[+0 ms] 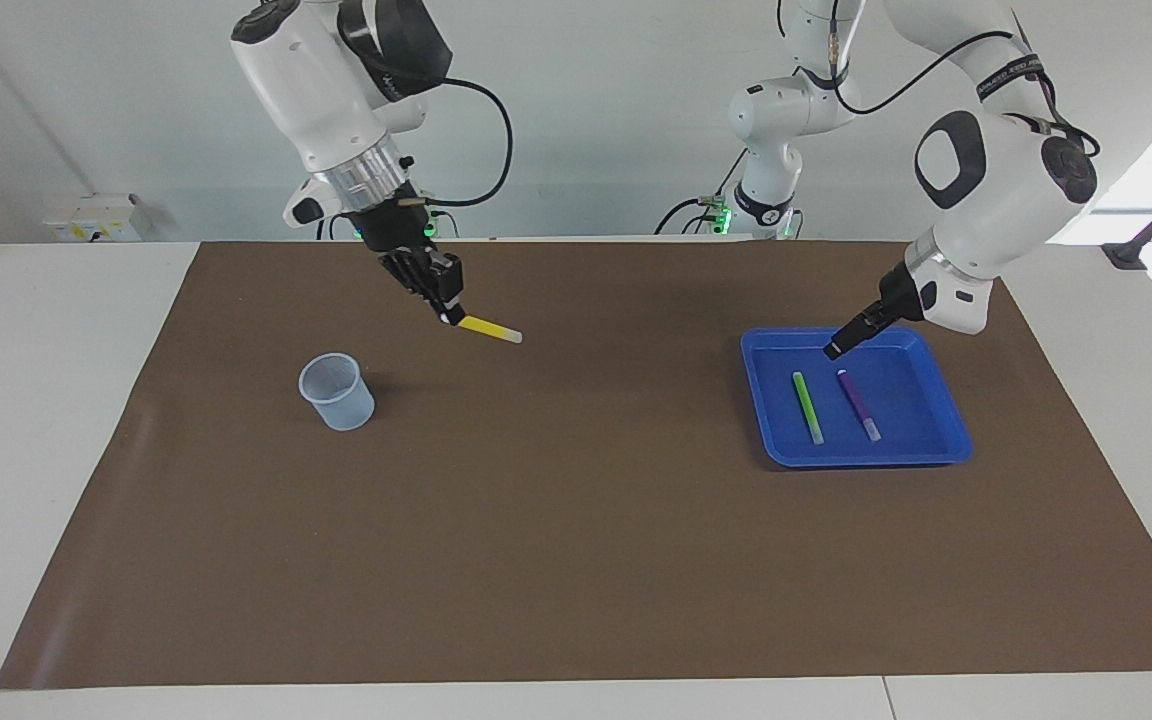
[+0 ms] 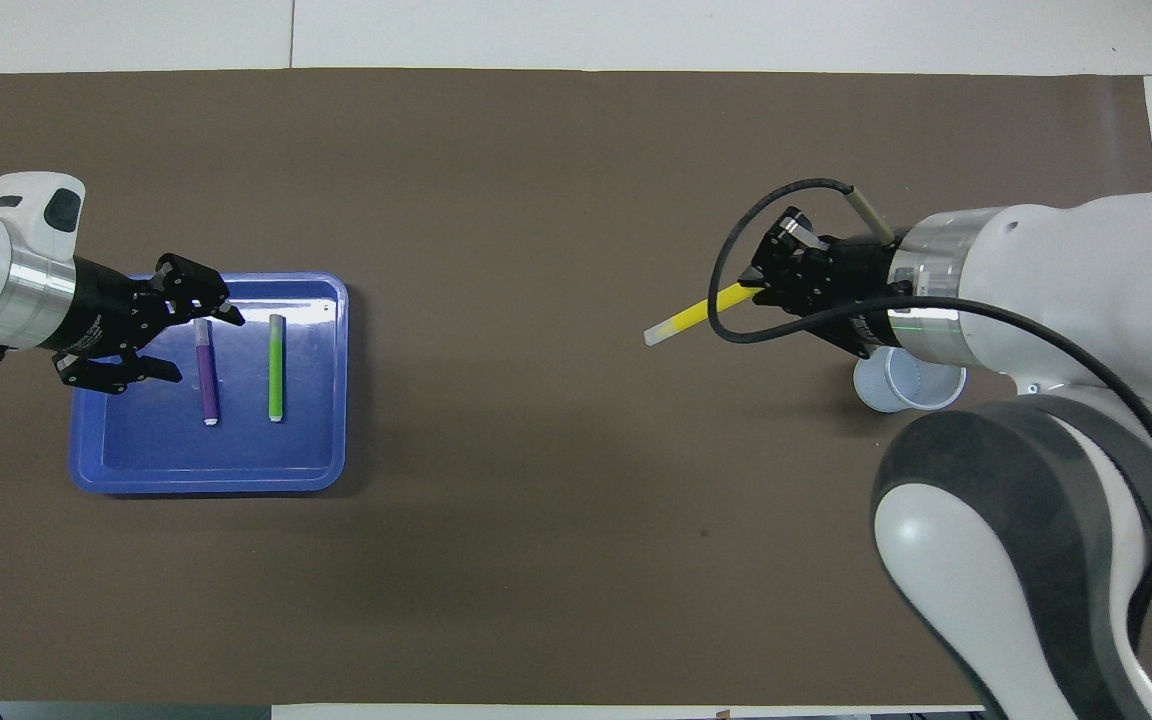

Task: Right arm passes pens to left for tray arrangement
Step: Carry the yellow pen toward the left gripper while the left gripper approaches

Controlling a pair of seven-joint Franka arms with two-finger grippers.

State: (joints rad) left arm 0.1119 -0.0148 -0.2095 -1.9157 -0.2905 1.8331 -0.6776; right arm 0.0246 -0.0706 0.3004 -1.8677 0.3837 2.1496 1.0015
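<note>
My right gripper (image 1: 448, 305) (image 2: 761, 290) is shut on one end of the yellow pen (image 1: 491, 329) (image 2: 686, 318). It holds the pen nearly level in the air over the mat, pale tip pointing toward the table's middle. The blue tray (image 1: 946, 432) (image 2: 136, 450) lies toward the left arm's end. In it the green pen (image 1: 807, 407) (image 2: 276, 368) and the purple pen (image 1: 858, 403) (image 2: 207, 385) lie side by side. My left gripper (image 1: 836, 348) (image 2: 204, 345) hangs open and holds nothing, raised over the tray's part farther from the robots.
A small clear plastic cup (image 1: 338, 392) (image 2: 911, 385) stands upright on the brown mat (image 1: 576, 520) toward the right arm's end, with no pen in it. Two slimmer white arms with green-lit bases (image 1: 761, 210) stand at the robots' edge of the table.
</note>
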